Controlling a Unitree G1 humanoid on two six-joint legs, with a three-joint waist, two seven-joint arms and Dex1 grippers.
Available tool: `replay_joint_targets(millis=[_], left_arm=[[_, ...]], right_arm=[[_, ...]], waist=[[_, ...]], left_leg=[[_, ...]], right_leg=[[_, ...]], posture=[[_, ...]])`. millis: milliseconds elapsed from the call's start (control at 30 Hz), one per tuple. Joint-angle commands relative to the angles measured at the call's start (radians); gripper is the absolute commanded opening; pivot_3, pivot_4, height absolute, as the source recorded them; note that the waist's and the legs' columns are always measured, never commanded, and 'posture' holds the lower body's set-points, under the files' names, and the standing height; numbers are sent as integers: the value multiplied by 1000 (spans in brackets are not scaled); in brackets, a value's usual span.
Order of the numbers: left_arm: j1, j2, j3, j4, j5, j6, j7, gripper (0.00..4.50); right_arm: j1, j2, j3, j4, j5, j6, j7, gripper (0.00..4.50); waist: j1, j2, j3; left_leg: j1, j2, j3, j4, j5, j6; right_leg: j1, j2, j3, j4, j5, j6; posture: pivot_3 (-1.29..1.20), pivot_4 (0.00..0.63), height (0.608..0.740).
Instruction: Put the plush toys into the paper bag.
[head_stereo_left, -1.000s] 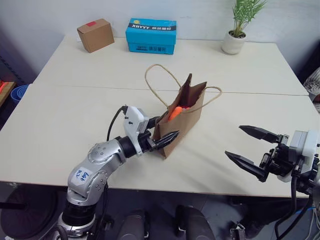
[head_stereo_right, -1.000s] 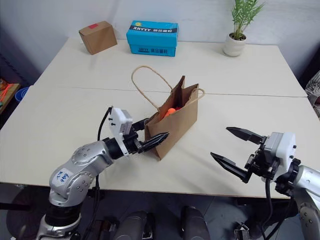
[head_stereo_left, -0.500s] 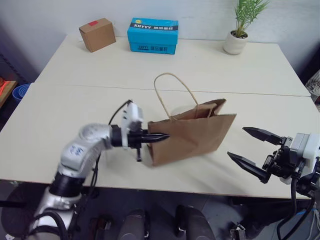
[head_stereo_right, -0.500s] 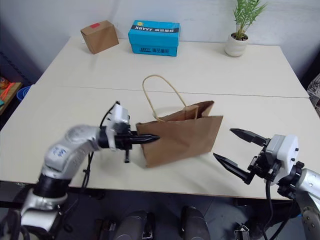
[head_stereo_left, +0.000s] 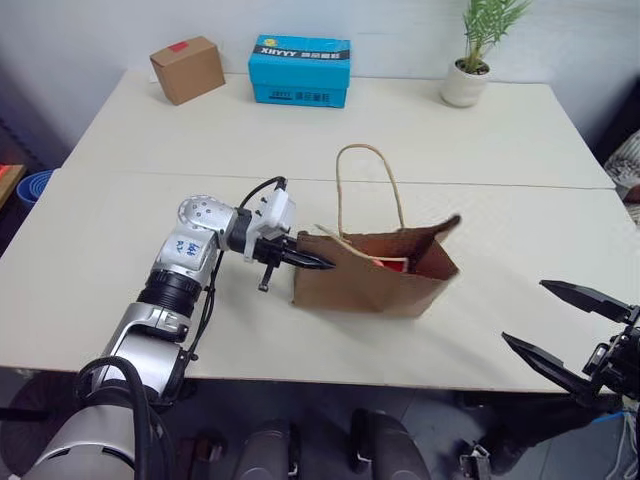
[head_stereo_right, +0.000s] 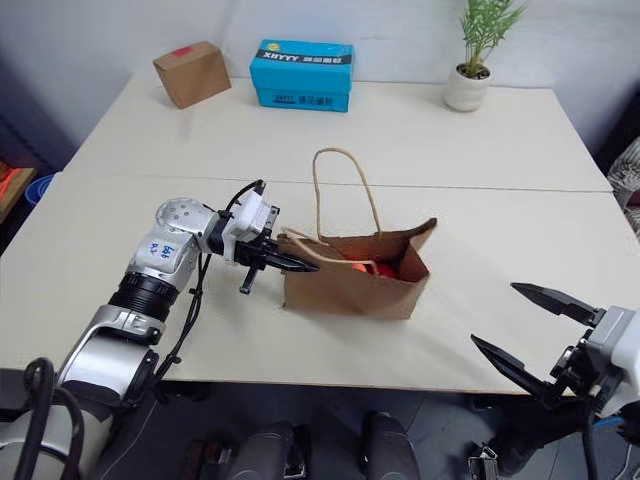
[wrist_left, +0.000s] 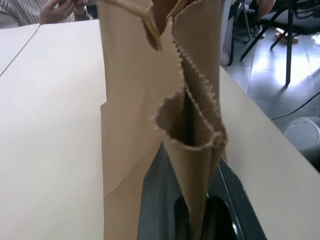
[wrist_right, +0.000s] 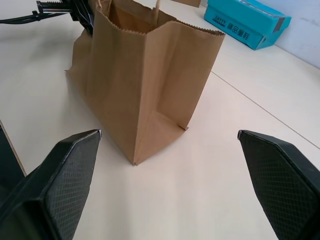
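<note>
The brown paper bag (head_stereo_left: 375, 280) stands upright in the middle of the table, mouth up, with one handle loop (head_stereo_left: 368, 185) raised. Red and orange plush toys (head_stereo_left: 392, 263) show inside its mouth, mostly hidden by the bag's wall. My left gripper (head_stereo_left: 318, 264) is shut on the bag's left rim. In the left wrist view its fingers (wrist_left: 156, 200) pinch a folded, serrated edge of the paper bag (wrist_left: 135, 100). My right gripper (head_stereo_left: 572, 327) hangs open off the table's front right, apart from the bag. Its fingers (wrist_right: 55, 180) spread wide toward the paper bag (wrist_right: 145, 75).
A cardboard box with a red sticker (head_stereo_left: 188, 69), a blue box (head_stereo_left: 300, 70) and a potted plant (head_stereo_left: 470, 60) stand along the table's far edge. A person's hands (wrist_left: 62, 9) rest at the table's end, beyond the bag.
My left gripper closed on the bag's rim and swung the bag round, so the mouth now faces up and toward me. My right gripper drew back to the lower right, staying open.
</note>
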Motion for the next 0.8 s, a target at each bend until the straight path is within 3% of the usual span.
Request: replay_joint_targets(millis=[33, 233, 333, 467, 600, 800], left_arm=[[38, 25, 49, -79, -21, 62, 37, 563], [108, 145, 167, -210, -62, 103, 71, 2434], [167, 260, 219, -273, -66, 141, 55, 3335], [299, 387, 350, -379, -132, 229, 85, 3335], [567, 477, 504, -576, -161, 295, 144, 3335], [767, 489, 674, -712, -226, 353, 221, 3335]], right_arm=[[7, -10, -12, -27, 9, -26, 25, 4500], [-115, -66, 47, 82, -21, -37, 46, 4500], [-155, -165, 68, 190, -58, -37, 144, 4500], [-293, -224, 98, 357, -28, -109, 281, 4500], [-438, -281, 161, 481, -3, -68, 363, 4500], [-568, -324, 245, 590, -56, -91, 421, 4500]], waist=[[2, 0, 0], [-3, -1, 0], [-5, 0, 0], [-7, -1, 1], [-21, 0, 1], [-9, 1, 2]], left_leg=[[0, 0, 0, 0, 0, 0], [-1, 1, -1, 0, 0, 0], [-1, 1, -1, 0, 0, 0], [-1, 1, -1, -1, 0, -1], [-1, 1, -2, -1, 0, -1], [-1, 2, -7, -1, 0, -2]], right_leg=[[0, -1, 0, 0, 0, 0], [-1, -1, 3, 0, 0, 0], [-1, -2, 3, 0, 0, 0], [-1, -2, 2, 0, 0, -1], [0, -3, 4, -1, -1, -1], [1, -5, 2, -6, -1, -2]], posture=[[0, 150, 740], [0, 150, 740], [0, 150, 740], [0, 150, 740], [0, 150, 740], [0, 150, 740]])
